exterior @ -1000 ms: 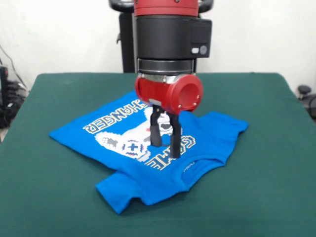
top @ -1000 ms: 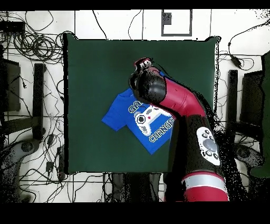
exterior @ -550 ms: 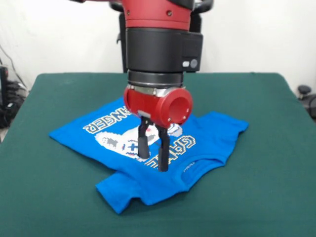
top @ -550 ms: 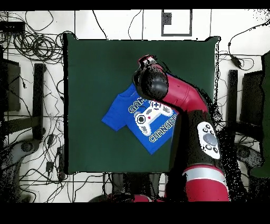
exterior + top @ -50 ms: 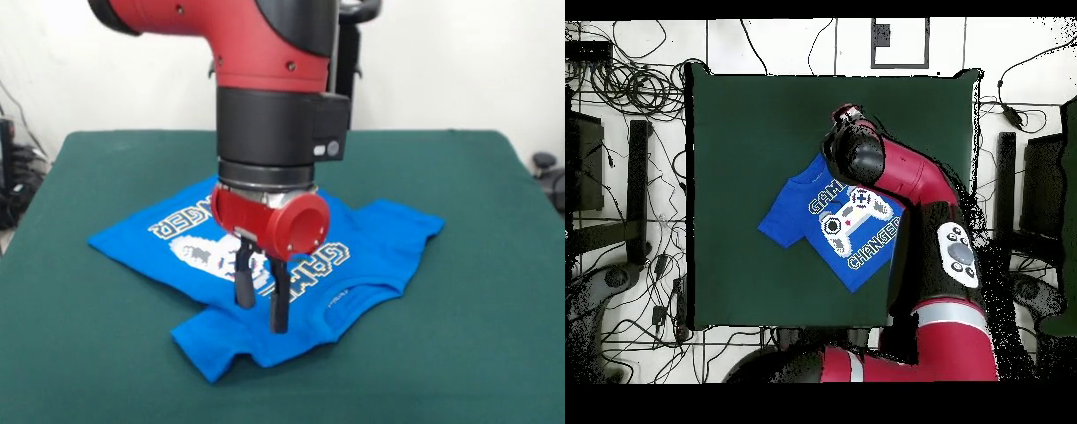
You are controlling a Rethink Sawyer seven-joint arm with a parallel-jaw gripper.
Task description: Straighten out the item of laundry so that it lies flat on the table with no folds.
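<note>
Right now the gripper [image 5: 261, 305] hangs above the front part of the blue T-shirt [image 5: 371, 243], just over the neckline end of the white lettering, with its two black fingers [image 5: 243, 283] set wide apart and nothing between them. The shirt lies on the green table [image 5: 494, 353], roughly at its middle and well clear of every edge; in the overhead view the shirt [image 5: 790, 215] sits askew to the table [image 5: 745, 120], and the arm covers one side of it. Most of the printed front looks flat, but the sleeve nearest the front of the table seems doubled under the body, with a soft ridge running from it toward the collar, so the work is probably not finished. To do this step well, I would judge it best to come straight down on a single layer close to that tucked sleeve, pinch only the top cloth, then draw it outward and low along the table away from the shirt's middle, so the fold opens without dragging the whole garment. Lifting high would likely pull the flat part into new creases. Count: one shirt, one table, one arm with one gripper, two fingers
</note>
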